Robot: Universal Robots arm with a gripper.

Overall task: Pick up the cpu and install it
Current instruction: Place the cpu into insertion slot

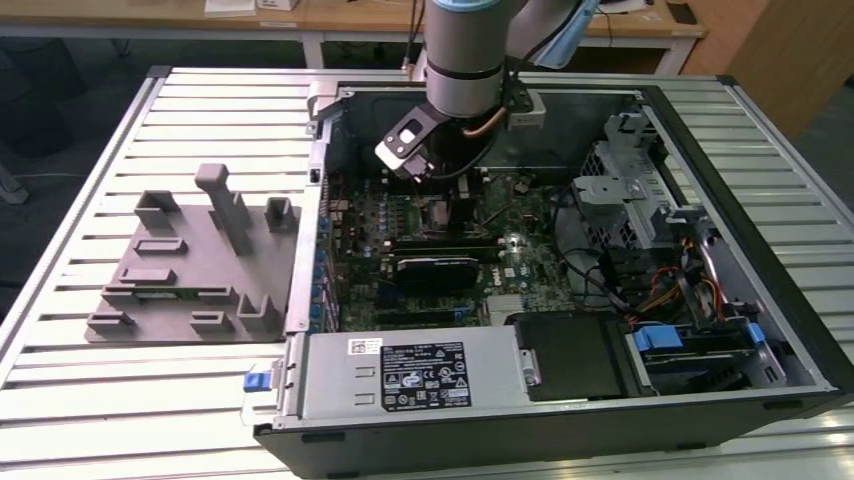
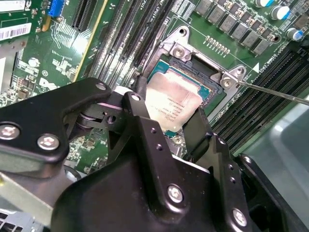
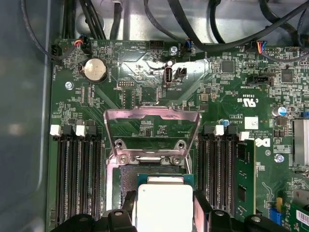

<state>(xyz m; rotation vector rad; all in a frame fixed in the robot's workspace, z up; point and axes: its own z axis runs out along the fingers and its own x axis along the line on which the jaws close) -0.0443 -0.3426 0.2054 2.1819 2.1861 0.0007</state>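
The cpu, a silver-topped square chip, lies level over the black socket on the green motherboard. My gripper is shut on the cpu, one black finger against each of two opposite edges. The socket's metal load plate stands flipped open, and its thin lever sticks out to the side. In the exterior view the arm reaches down into the open computer case, with the gripper low over the board.
A grey tray with moulded holders sits on the slatted table at the exterior view's left. Memory slots flank the socket, one holding a green memory stick. The power supply, drive cage and cables crowd the case.
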